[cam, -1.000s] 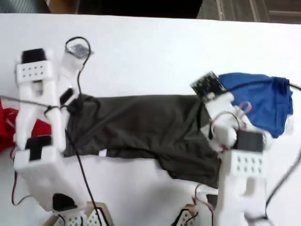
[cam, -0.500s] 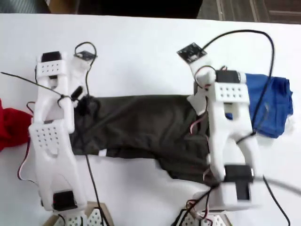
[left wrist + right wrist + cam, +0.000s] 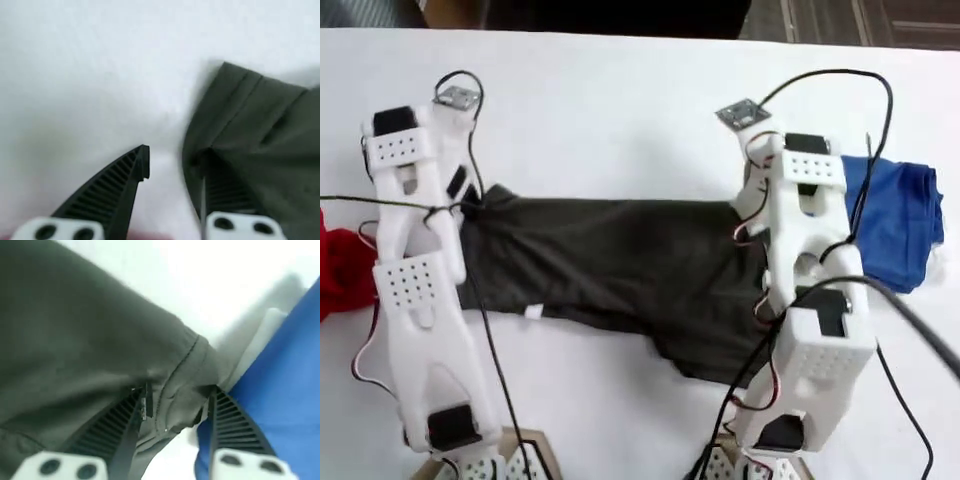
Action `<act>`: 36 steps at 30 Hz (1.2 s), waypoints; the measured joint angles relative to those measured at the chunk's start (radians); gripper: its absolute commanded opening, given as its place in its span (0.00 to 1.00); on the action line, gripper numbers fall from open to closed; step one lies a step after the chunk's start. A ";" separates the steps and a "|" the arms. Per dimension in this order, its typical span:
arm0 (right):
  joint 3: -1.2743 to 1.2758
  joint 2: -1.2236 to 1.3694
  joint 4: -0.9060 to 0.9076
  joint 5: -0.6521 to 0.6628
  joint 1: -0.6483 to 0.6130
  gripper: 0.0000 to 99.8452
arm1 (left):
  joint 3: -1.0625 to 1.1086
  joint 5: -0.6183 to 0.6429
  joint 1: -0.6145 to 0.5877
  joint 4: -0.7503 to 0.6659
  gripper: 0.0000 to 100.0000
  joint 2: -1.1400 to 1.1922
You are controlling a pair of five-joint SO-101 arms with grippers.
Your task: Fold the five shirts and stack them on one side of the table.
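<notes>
A dark olive shirt (image 3: 620, 265) lies spread across the middle of the table. My left gripper (image 3: 470, 192) is at its far left corner, open. In the left wrist view the left gripper (image 3: 172, 160) has one finger (image 3: 125, 185) on bare table, and the other at the dark olive shirt's (image 3: 250, 125) edge. My right gripper (image 3: 748, 208) is at the shirt's far right end, also open. In the right wrist view the right gripper (image 3: 177, 395) has its fingers on either side of a fold of the olive shirt's hem (image 3: 100, 340), beside a blue shirt (image 3: 280, 390).
The blue shirt (image 3: 900, 215) lies folded at the right, partly behind the right arm. A red shirt (image 3: 340, 265) lies at the left edge. Black cables hang from both arms. The white table (image 3: 620, 120) stretches beyond the shirts.
Both arms have stretched out toward the far side, and the right one swung in over the shirt's right end. The olive shirt lies nearly as it did before.
</notes>
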 measured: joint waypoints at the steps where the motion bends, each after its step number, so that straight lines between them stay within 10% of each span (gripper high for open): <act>1: -0.017 0.014 0.000 0.000 0.000 0.19 | 0.000 -0.002 -0.002 0.000 0.18 0.000; 22: -0.376 0.028 0.334 0.000 -0.044 0.19 | -0.186 -0.008 -0.083 0.037 0.18 0.003; 36: -0.144 0.078 -0.018 0.031 -0.110 0.19 | 0.302 -0.008 0.245 0.002 0.18 -0.287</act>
